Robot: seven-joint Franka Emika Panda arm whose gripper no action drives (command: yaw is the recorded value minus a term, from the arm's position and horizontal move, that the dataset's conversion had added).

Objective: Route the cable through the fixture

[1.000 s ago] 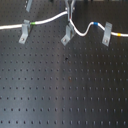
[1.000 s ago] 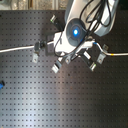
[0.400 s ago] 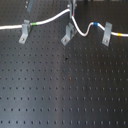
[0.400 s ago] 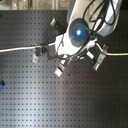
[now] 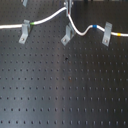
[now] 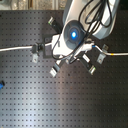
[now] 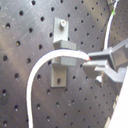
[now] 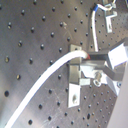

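Observation:
A white cable (image 5: 47, 19) runs across the black perforated board in the first exterior view. It passes the left grey clip (image 5: 25, 33), rises to my gripper (image 5: 68, 14), dips, then reaches the right clip (image 5: 106, 34) past a blue mark (image 5: 94, 26). My gripper is shut on the cable just above the middle clip (image 5: 66, 35). In the first wrist view the cable (image 7: 35, 80) curves up to my fingertips (image 7: 89, 61) beside the fixture clip (image 7: 62, 50). The second wrist view shows the same cable (image 8: 45, 85) and clip (image 8: 76, 77).
In the second exterior view the white arm body (image 6: 74, 34) with its blue light hides the gripper and the middle clip. Grey clips (image 6: 55, 70) (image 6: 92, 67) stand around it. The cable (image 6: 15, 49) leaves at the second exterior view's left.
The arm has shifted slightly over the middle clip with the cable still held. The cable's bend near the gripper has moved a little.

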